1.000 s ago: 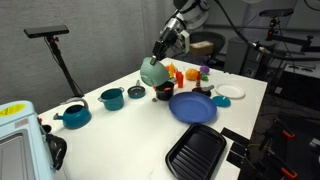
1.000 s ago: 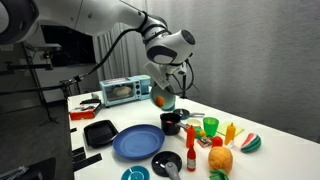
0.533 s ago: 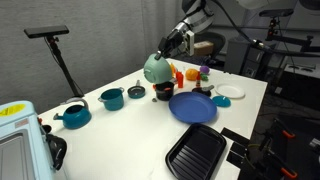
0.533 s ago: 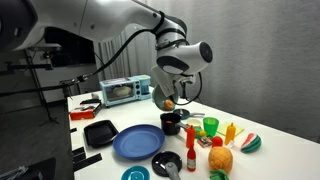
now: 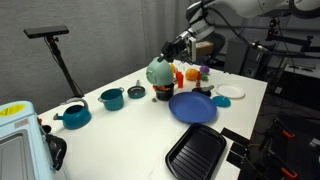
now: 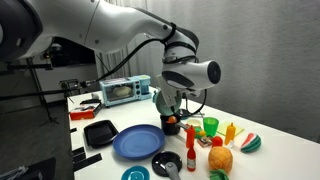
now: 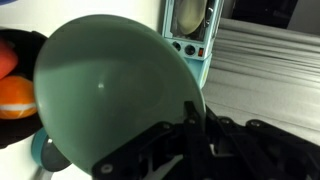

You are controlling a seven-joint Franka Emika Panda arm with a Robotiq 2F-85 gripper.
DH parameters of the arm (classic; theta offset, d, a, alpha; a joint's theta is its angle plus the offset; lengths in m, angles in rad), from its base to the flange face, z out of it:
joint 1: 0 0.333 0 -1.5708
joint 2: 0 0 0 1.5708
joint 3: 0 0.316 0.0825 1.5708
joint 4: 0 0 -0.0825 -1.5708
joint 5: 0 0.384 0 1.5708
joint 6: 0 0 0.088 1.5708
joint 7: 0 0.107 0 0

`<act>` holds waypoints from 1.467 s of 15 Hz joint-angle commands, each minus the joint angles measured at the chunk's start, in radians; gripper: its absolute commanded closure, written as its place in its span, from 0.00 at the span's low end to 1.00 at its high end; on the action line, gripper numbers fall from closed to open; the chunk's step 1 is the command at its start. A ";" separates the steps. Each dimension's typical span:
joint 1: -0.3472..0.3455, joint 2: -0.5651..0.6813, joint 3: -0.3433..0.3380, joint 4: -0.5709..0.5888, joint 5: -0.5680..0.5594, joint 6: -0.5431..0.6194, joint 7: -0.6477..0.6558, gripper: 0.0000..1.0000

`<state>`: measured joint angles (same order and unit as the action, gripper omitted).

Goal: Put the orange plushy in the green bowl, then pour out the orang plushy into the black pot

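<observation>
**Claw [image 5: 168, 54] holds smooth, pale mint-green bowl [image 5: 156, 72] tipped over small, squat black pot [image 5: 163, 92]**

Clamped shut on the rim of the mint-green bowl, the robot arm's claw holds it steeply tilted above the white surface [image 5: 130, 135]. The bowl's rounded underside fills most of the wrist view. In an exterior view the small, round, soft orange plushy [image 6: 170, 120] shows at the mouth of the black pot [image 6: 172, 128], directly under the bowl [image 6: 164, 102]. Whether the toy has settled fully inside cannot be told.

A flat, round dark-blue plate [image 5: 192, 107] lies just beside the pot, with a black ridged grill pan [image 5: 195, 150] nearer the surface's edge. To the pot's other side stand a small teal saucepan with a grey handle [image 5: 136, 91], a teal pot and a teal kettle [image 5: 111, 98]. Colourful toy foods [image 5: 182, 72] sit behind the bowl. A pale-blue toaster oven [image 6: 124, 90] stands at the far end of the surface.
</observation>
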<state>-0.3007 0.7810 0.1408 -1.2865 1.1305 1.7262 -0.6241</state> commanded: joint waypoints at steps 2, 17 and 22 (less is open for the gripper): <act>0.129 -0.083 -0.084 -0.014 -0.078 0.147 0.041 0.98; 0.589 -0.083 -0.092 -0.122 -0.944 0.835 0.486 0.98; 0.699 -0.054 -0.141 -0.104 -1.268 0.708 0.622 0.98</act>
<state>0.3440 0.7218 0.0416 -1.4115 0.0002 2.5121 -0.0588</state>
